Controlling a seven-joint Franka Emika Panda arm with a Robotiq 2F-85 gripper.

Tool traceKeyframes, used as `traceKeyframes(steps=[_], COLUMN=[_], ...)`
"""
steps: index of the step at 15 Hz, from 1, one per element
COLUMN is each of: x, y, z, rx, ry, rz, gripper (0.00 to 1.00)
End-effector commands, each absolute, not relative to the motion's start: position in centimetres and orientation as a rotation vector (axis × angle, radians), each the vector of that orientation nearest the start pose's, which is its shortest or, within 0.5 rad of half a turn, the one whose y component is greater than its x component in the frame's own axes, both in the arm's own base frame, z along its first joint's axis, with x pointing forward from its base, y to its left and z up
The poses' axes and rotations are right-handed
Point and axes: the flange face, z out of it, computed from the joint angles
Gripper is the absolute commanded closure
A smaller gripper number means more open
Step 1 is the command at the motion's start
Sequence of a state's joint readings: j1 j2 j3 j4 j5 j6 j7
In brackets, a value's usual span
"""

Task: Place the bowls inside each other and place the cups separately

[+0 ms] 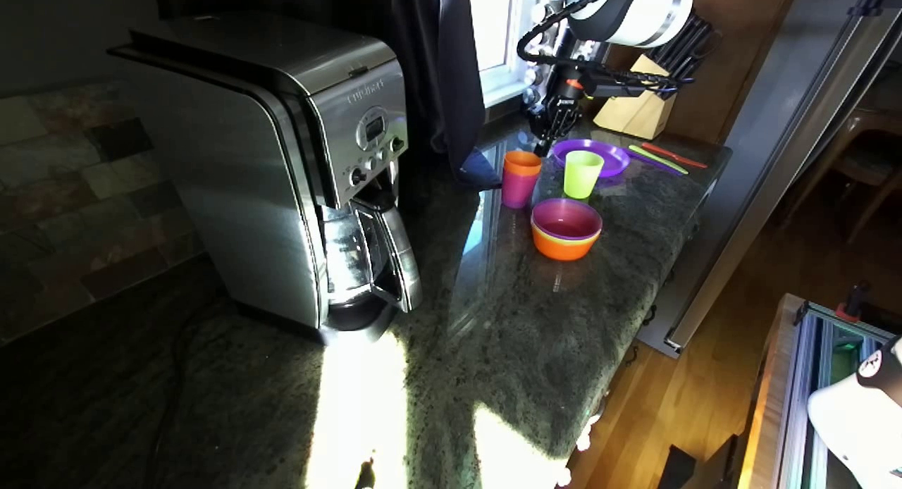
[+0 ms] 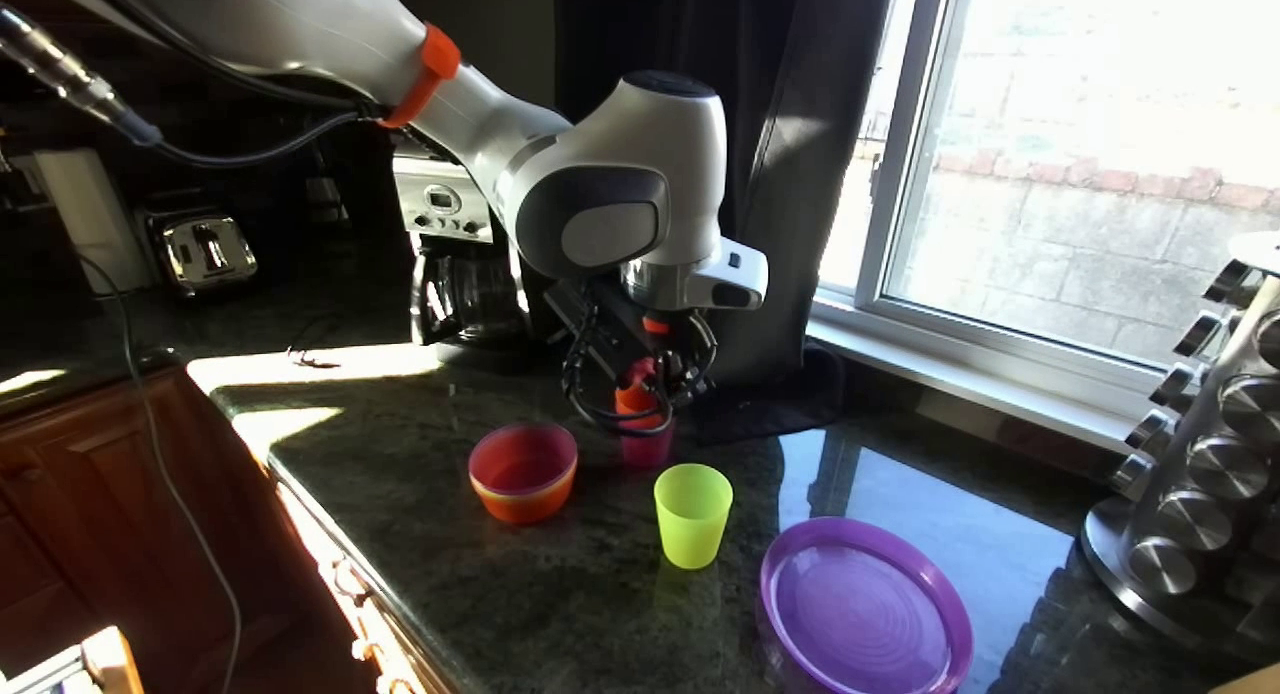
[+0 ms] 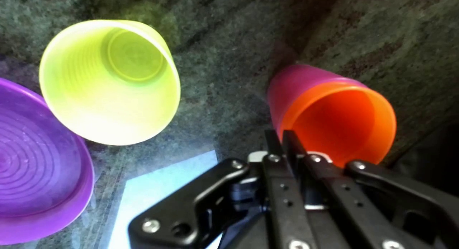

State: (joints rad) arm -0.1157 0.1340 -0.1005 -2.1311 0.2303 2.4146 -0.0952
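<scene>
My gripper [image 3: 279, 134] has its jaws almost together, with a narrow gap between the fingertips. They are at the rim of the orange cup [image 3: 340, 123], which sits nested in a pink cup [image 3: 287, 85]. The rim shows in line with the gap; I cannot tell whether the jaws grip it. The orange cup also shows in an exterior view [image 1: 522, 163]. The lime green cup [image 3: 111, 84] stands upright and apart. In both exterior views the bowls stand stacked: the purple bowl [image 1: 567, 218] on top, a green edge below, the orange bowl [image 1: 564, 248] at the bottom.
A purple plate [image 2: 865, 609] lies near the lime green cup. Coloured cutlery [image 1: 662, 158] and a knife block [image 1: 638, 108] are at the counter's end. A coffee maker [image 1: 282, 179], a dark curtain [image 2: 820, 154] and a spice rack [image 2: 1190, 494] stand around.
</scene>
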Motion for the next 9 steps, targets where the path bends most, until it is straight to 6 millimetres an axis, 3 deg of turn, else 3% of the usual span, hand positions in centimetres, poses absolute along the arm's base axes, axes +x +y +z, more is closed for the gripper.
traceKeyframes(steps=[1,2,4,9], x=[56.88,56.97,57.06,57.02], y=[-12.01,-12.02,-11.94,-11.22], z=[35.62,35.62,35.7,36.0], rx=[-2.972,-2.971,-2.97,-2.964], ry=[0.443,0.446,0.444,0.41], rz=[-0.234,-0.234,-0.236,-0.247], gripper=[1.0,1.0,0.72,0.35])
